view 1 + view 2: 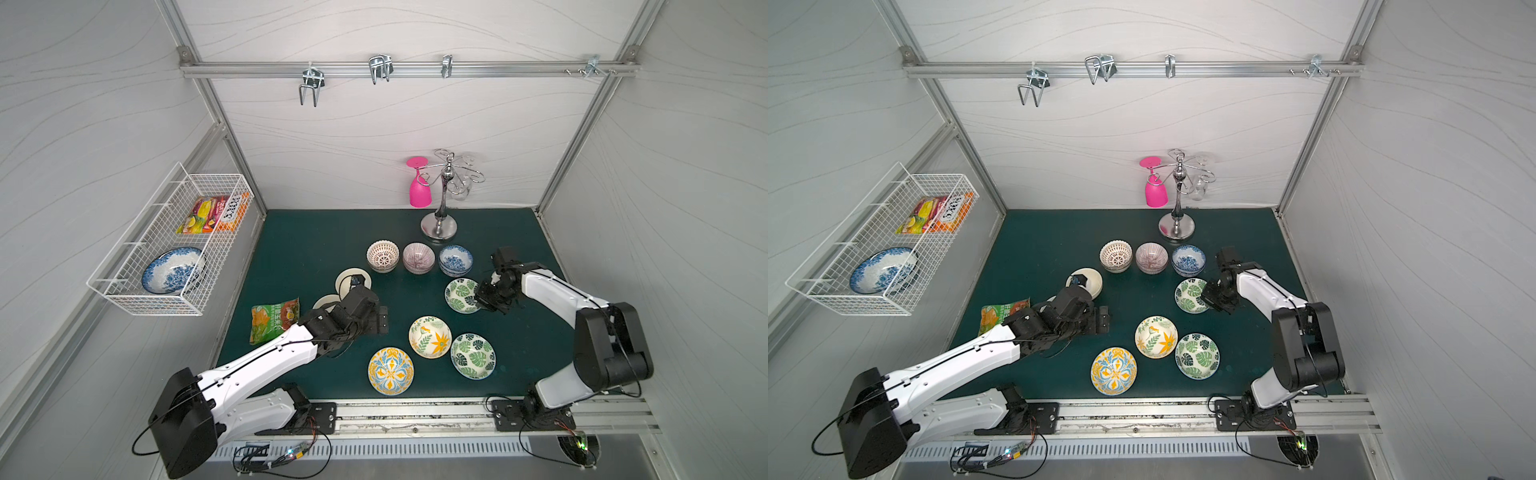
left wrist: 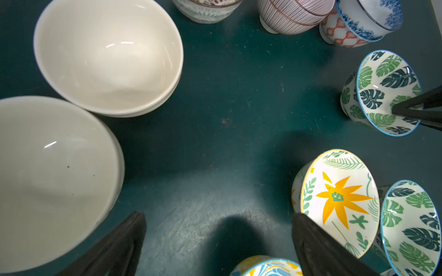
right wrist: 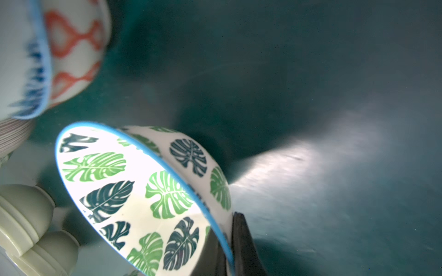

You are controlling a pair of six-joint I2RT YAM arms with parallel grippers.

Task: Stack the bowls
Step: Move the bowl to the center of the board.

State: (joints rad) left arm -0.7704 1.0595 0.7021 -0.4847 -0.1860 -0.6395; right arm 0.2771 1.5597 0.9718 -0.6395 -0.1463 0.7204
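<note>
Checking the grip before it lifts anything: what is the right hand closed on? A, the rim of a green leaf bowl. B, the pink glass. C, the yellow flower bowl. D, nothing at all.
A: the right hand is pinched on the rim of the green leaf bowl, with one finger inside the bowl and one outside.

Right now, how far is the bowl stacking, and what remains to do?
Partly done. At the back, the lattice bowl, striped bowl and blue-and-white bowl each sit nested in another bowl. In hand: the right end effector is shut on the rim of a leaf bowl; the left end effector is open, empty. Left: second leaf bowl, flower bowl, yellow-blue bowl, and the cream bowls.
</note>
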